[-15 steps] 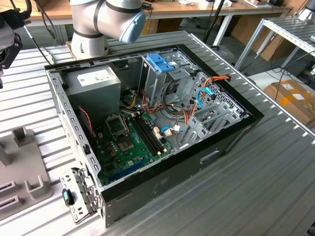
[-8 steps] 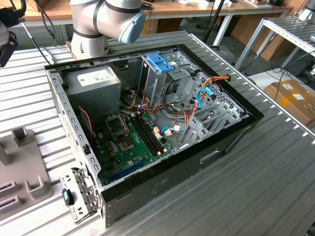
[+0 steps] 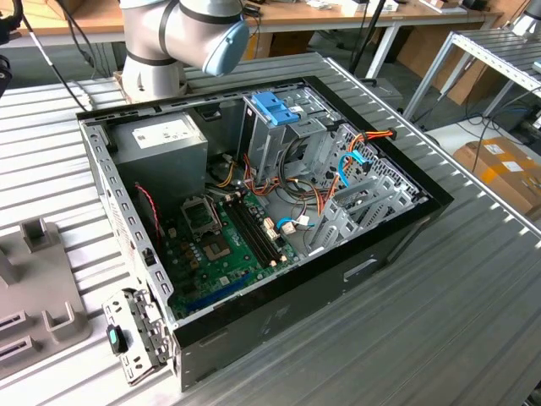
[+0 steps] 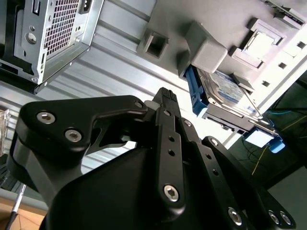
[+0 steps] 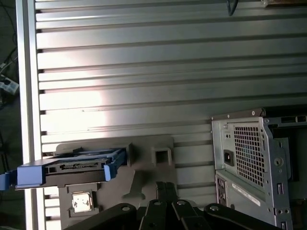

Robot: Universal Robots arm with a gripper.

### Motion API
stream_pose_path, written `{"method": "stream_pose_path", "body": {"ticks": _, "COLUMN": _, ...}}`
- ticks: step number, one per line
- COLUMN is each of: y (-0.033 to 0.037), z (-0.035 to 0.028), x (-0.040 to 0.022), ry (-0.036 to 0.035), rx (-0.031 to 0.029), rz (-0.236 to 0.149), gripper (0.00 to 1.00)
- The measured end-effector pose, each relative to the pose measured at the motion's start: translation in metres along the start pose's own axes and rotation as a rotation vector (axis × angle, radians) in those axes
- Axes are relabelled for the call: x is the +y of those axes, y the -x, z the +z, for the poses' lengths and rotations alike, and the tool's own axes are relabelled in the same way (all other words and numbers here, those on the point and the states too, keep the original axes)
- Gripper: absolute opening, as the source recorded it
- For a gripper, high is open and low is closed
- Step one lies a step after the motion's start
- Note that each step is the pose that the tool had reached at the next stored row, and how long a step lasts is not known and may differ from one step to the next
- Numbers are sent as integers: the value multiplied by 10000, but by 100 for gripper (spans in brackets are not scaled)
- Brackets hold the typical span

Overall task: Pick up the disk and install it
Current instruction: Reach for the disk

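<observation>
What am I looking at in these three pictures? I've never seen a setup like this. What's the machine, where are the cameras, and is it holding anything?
The machine is a robot arm on a ribbed metal table. The exterior view comes from a camera standing off the arm. It shows an open computer case lying on the table, with its circuit board bare. The two wrist views come from cameras that ride on the arm, so the arm's black tool looms in front. Beyond it, in both wrist views, a disk with blue rails sits in a grey holder on the table, apart from the tool. So the tool is not holding the disk.
</observation>
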State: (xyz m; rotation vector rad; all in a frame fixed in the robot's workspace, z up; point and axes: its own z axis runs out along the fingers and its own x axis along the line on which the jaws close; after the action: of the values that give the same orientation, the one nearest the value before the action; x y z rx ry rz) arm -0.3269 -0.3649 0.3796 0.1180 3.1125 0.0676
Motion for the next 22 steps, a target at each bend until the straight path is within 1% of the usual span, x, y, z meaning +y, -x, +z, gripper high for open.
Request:
{"method": "stream_pose_path", "body": {"ticks": 2, "y": -3, "z": 0, "x": 1, "ry": 1, "rx": 0, "rz": -2, "gripper": 11}}
{"method": "stream_pose_path", "body": {"ticks": 4, "y": -9, "z": 1, "x": 14, "ry": 0, "rx": 0, "rz": 0, "gripper": 11}}
{"method": "stream_pose_path", "body": {"ticks": 12, "y": -16, "z": 0, "x": 14, "ry": 0, "rx": 1, "rz": 0, "gripper": 11}}
{"method": "stream_pose_path", "body": {"ticks": 15, "y": -36, "z": 0, "x": 13, "ry": 0, "rx": 1, "rz": 0, "gripper": 11}}
{"method": "stream_pose_path", "body": {"ticks": 22, "y": -121, "z": -1, "x": 6, "ry": 0, "rx": 0, "rz": 0, "gripper": 11}}
